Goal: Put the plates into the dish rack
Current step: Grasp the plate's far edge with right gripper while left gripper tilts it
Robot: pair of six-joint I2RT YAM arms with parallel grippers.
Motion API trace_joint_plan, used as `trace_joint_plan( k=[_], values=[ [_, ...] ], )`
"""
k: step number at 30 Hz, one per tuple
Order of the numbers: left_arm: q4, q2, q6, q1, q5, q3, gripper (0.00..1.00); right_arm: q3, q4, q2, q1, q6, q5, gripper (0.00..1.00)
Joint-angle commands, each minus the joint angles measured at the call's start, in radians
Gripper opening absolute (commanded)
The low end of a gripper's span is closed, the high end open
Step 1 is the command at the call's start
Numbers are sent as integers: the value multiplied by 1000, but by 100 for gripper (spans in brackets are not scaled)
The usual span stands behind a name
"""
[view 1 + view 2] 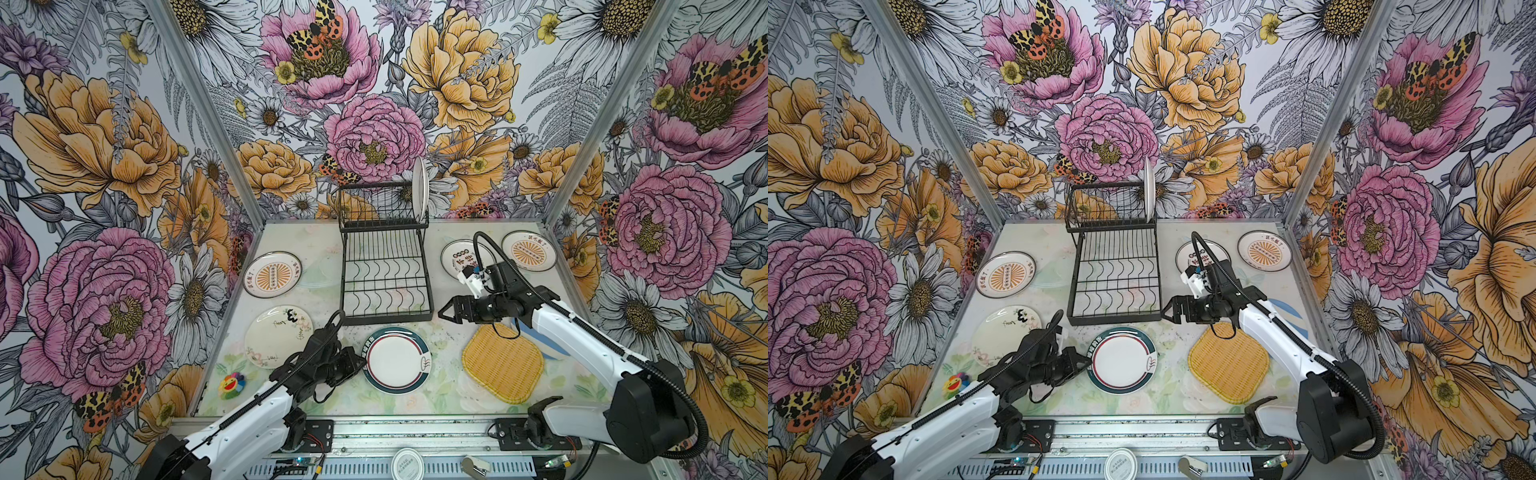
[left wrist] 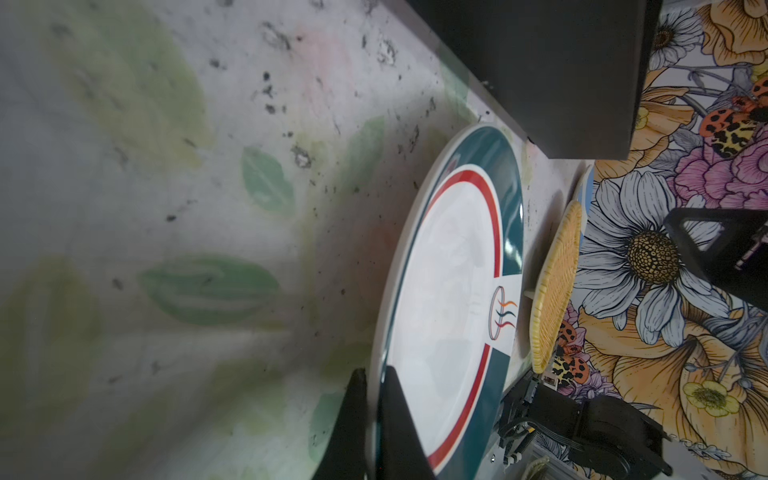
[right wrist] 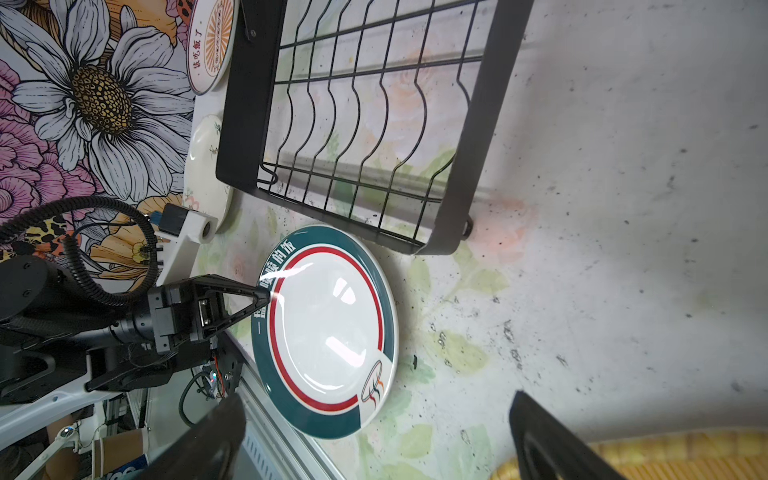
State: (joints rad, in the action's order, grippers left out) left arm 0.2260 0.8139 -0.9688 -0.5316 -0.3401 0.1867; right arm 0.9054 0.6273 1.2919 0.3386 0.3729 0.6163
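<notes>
The black wire dish rack (image 1: 384, 270) (image 1: 1115, 274) (image 3: 365, 124) stands at the back middle, with one white plate (image 1: 419, 189) upright in its upper tier. In front of it a teal-rimmed plate (image 1: 397, 359) (image 1: 1121, 359) (image 2: 449, 291) (image 3: 328, 332) rests on the table. My left gripper (image 1: 360, 360) (image 2: 374, 415) is shut on this plate's left rim, one finger above and one below. My right gripper (image 1: 442, 313) (image 3: 374, 436) hangs open and empty beside the rack's front right corner. The other plates lie flat: sunburst (image 1: 272, 274) and doodled white (image 1: 277, 336), as does a yellow woven (image 1: 503, 365) mat.
Two more plates, one with characters (image 1: 461, 257) and one with a sunburst (image 1: 528, 251), lie at the back right behind the right arm. A colourful flower toy (image 1: 232, 384) sits front left. A small round white lid (image 1: 407, 463) rests on the front rail.
</notes>
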Motion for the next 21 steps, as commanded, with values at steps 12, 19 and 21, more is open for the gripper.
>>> trace_joint_plan(
  k=[12, 19, 21],
  values=[
    [-52, -108, 13, -35, -75, 41, 0, -36, -49, 20, -11, -5, 86, 98],
    [-16, -139, 49, -27, -96, 136, 0, -35, -89, 44, 0, 19, 172, 96],
    [-27, -127, 59, -19, -102, 164, 0, -27, -101, 54, 15, 26, 196, 95]
  ],
)
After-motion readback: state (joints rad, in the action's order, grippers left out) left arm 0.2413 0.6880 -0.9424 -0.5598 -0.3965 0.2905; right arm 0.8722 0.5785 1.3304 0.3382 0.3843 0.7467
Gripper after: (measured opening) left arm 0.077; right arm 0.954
